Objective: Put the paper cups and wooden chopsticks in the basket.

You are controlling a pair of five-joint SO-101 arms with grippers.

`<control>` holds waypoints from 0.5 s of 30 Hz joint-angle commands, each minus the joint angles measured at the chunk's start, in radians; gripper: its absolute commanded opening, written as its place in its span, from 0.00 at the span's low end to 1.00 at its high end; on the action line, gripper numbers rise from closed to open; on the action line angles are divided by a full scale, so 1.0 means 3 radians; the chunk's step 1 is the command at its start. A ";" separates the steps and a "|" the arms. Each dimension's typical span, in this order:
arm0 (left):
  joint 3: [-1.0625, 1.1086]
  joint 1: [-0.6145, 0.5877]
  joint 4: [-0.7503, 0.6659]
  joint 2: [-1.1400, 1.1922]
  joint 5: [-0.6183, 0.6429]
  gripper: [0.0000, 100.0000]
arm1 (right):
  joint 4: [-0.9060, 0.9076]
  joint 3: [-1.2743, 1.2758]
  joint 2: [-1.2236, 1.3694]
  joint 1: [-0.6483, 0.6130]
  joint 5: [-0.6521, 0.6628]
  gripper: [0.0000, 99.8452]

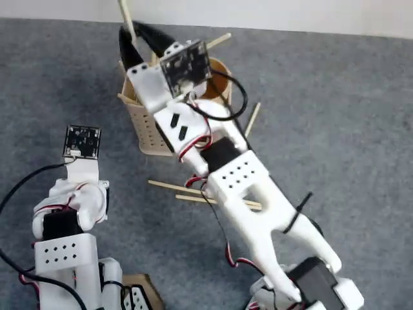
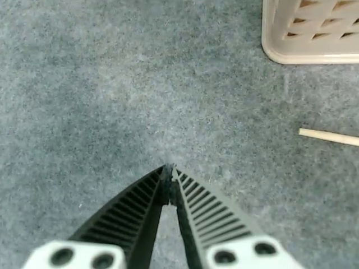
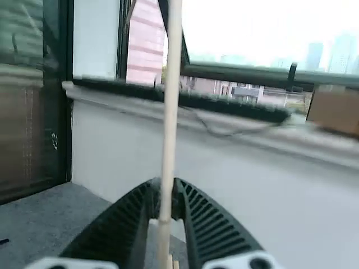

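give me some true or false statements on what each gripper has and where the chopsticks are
1. The right gripper is shut on a chopstick. True.
2. The left gripper holds a paper cup. False: it is shut on nothing, above the carpet.
3. Every chopstick is in the basket. False: loose chopsticks lie on the carpet beside the right arm.
4. Several other chopsticks stick out of the basket. True.
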 commanded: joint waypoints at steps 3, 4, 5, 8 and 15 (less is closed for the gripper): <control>-0.0018 -0.0028 -0.0082 -0.0049 0.0031 0.03 | -0.0468 0.0294 0.0084 0.0120 0.0026 0.00; -0.0018 -0.0028 -0.0082 -0.0049 0.0031 0.03 | -0.0519 0.0355 0.0105 0.0130 0.0026 0.00; -0.0018 -0.0028 -0.0082 -0.0049 0.0031 0.03 | -0.0580 0.0412 0.0115 0.0141 0.0026 0.00; -0.0018 -0.0028 -0.0087 -0.0049 0.0031 0.03 | -0.0673 0.0524 0.0141 0.0146 0.0026 0.00; -0.0018 -0.0028 -0.0087 -0.0049 0.0031 0.03 | -0.0662 0.0596 0.0130 0.0156 0.0026 0.03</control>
